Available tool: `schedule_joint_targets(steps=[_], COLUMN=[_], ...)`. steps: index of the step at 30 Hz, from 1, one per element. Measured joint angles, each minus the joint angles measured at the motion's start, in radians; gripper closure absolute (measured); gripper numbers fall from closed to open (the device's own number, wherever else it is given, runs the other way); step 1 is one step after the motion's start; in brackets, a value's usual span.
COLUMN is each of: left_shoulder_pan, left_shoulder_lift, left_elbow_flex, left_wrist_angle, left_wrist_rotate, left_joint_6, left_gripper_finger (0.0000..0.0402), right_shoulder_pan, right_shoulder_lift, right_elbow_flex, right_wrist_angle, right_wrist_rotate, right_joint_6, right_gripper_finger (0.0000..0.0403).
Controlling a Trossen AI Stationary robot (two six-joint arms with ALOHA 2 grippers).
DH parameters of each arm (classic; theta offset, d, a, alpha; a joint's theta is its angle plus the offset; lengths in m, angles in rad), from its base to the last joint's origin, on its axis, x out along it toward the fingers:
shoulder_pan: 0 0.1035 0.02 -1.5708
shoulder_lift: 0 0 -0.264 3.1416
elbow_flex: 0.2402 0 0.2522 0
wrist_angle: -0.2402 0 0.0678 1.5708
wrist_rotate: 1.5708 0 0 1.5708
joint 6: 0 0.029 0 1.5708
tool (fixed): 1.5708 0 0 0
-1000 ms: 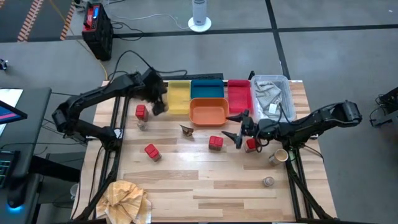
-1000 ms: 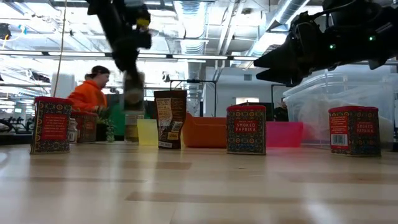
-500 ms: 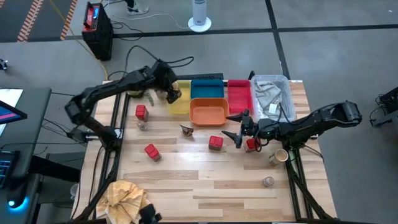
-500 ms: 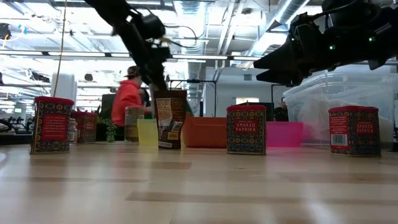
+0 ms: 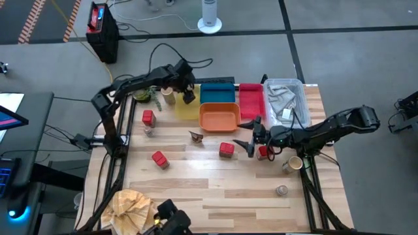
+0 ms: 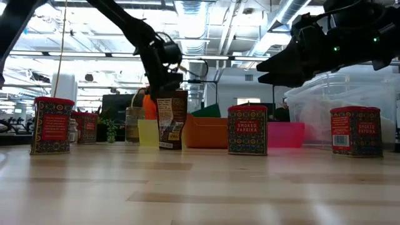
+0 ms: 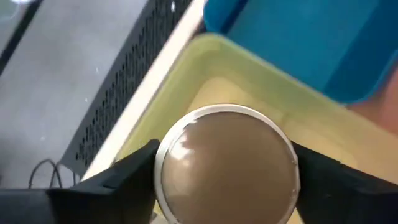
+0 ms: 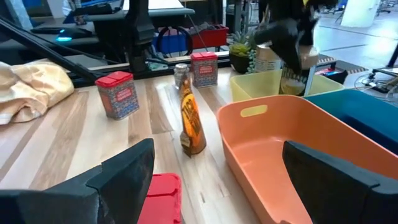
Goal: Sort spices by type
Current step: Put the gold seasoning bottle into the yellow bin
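My left gripper [image 5: 186,93] is over the yellow tray [image 5: 189,108] at the far side, shut on a tan cylindrical jar [image 7: 227,168] that it hides from above. The right wrist view shows that jar [image 8: 292,76] upright under the gripper. My right gripper [image 5: 246,133] hovers open above the table by the orange tray [image 5: 219,117]. One red tin [image 5: 226,149] stands just before its fingers and another [image 5: 263,152] under its wrist. A dark brown packet [image 5: 196,136] stands on the wood. A second tan jar [image 5: 168,96] stands left of the yellow tray. My left gripper pinches the jar between its two fingers [image 7: 124,183], one on each side of the round wall just below the silver-rimmed end [image 7: 186,134]. It comes from above, pointing down. The jar hangs upright inside the yellow tray's rim; whether its base touches the tray floor I cannot tell.
Blue [image 5: 217,93] and red [image 5: 251,101] trays and a clear bin [image 5: 285,101] holding cloth line the far edge. Two red tins [image 5: 148,117] [image 5: 159,158] and a shaker [image 5: 150,130] stand at the left. A jar [image 5: 294,163] stands at the right. Crumpled cloth [image 5: 134,207] sits near-left, a plant [image 5: 140,94] far-left.
My left gripper has carried the jar from beside the yellow tray's left edge toward the table's right and far side, ending over the tray, still shut on it. The right arm has kept still. A person in orange has walked across the room behind.
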Motion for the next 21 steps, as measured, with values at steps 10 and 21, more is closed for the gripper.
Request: schedule_joint_targets(steps=[10,21], left_shoulder_pan=[-0.001,0.077], left_shoulder_lift=[-0.024,-0.103], left_elbow_flex=[0.073,0.111], left_wrist_angle=[-0.056,-0.295], left_wrist_rotate=[-0.047,-0.039], left_joint_6=[0.0,0.006], left_gripper_finger=[0.0023,0.002], right_shoulder_pan=[-0.001,0.006], right_shoulder_lift=[0.0,0.0], right_elbow_flex=[0.0,0.0], right_wrist_angle=[-0.001,-0.027], right_wrist_rotate=[-0.001,-0.001], right_joint_6=[0.001,0.015], right_gripper_finger=[0.0024,0.0024])
